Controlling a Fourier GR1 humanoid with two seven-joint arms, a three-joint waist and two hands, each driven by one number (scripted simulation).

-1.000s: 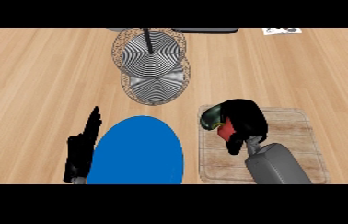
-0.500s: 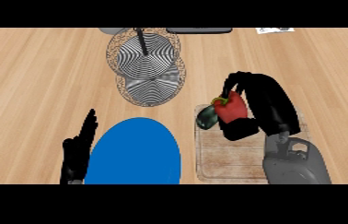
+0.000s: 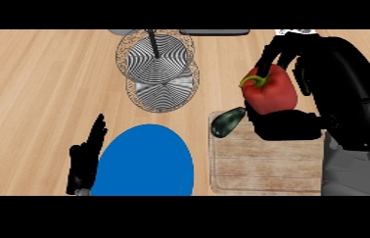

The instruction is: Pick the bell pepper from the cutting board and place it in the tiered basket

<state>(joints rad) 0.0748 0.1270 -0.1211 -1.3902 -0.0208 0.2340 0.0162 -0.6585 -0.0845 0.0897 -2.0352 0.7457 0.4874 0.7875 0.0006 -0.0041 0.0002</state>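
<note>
A red bell pepper (image 3: 271, 92) with a green stem is held up above the counter, my right hand (image 3: 318, 85) shut on it with fingers behind it and the thumb below. It hangs over the far edge of the wooden cutting board (image 3: 264, 163), to the right of the tiered wire basket (image 3: 157, 68). A dark green vegetable (image 3: 227, 121) lies on the board's far left corner. At the lower left my left hand (image 3: 85, 156) rests open beside the blue plate.
A blue plate (image 3: 145, 161) lies at the front, left of the board. A grey object sits at the counter's back edge behind the basket. Bare wooden counter stretches to the left.
My right hand has lifted the bell pepper off the cutting board, higher and closer to the view. The dark green vegetable stays on the board. The left hand has not moved.
</note>
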